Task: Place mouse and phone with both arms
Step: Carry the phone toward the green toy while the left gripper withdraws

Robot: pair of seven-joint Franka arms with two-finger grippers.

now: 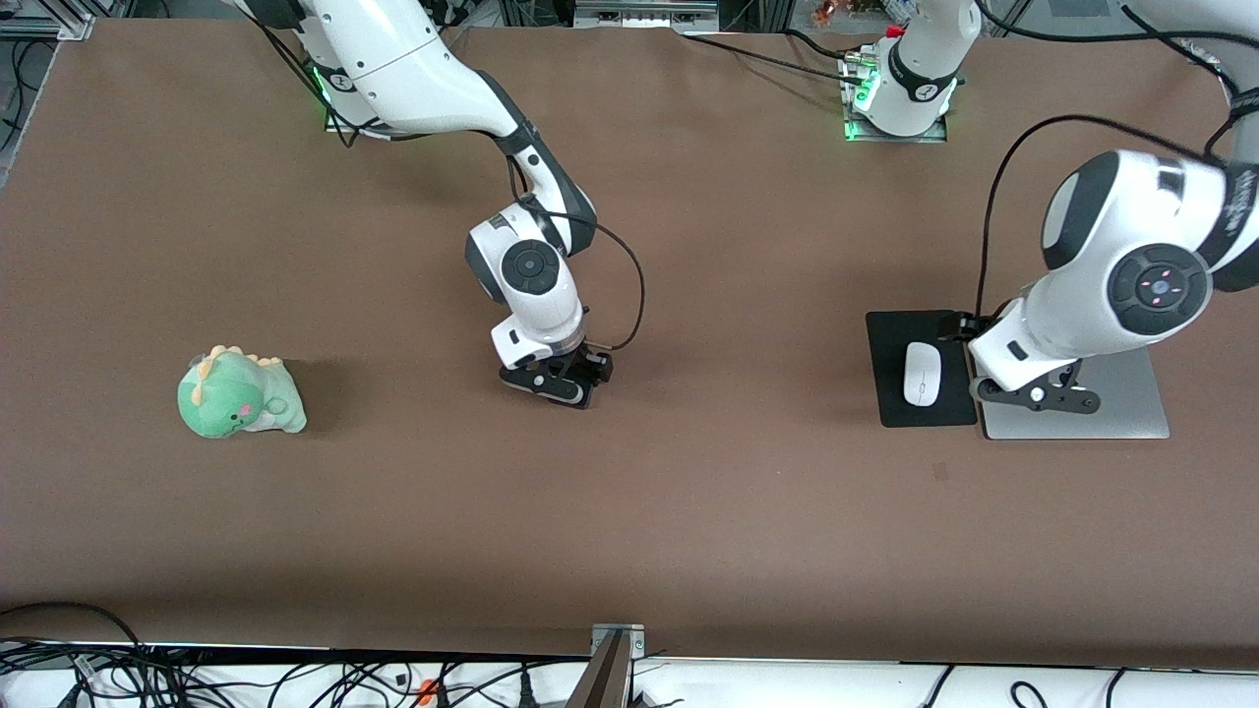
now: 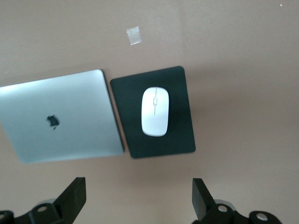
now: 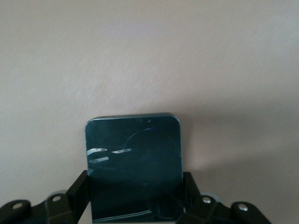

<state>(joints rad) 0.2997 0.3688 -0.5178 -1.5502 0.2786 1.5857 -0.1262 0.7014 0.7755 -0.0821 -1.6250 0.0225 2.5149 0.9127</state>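
The white mouse [image 1: 922, 374] lies on a black pad [image 1: 890, 393] toward the left arm's end of the table. It also shows in the left wrist view [image 2: 154, 111]. My left gripper [image 1: 1033, 393] hangs over the seam between the pad and a silver laptop; its fingers [image 2: 74, 196] are wide apart and empty. My right gripper [image 1: 558, 383] is low at the middle of the table. In the right wrist view the black phone [image 3: 133, 149] sits between its fingers [image 3: 80, 189], which press on both long edges. In the front view the gripper hides the phone.
A closed silver laptop [image 1: 1131, 413] lies beside the pad, toward the left arm's end. A green plush dinosaur [image 1: 239, 393] sits toward the right arm's end. A small clear scrap [image 1: 941, 472] lies nearer the front camera than the pad.
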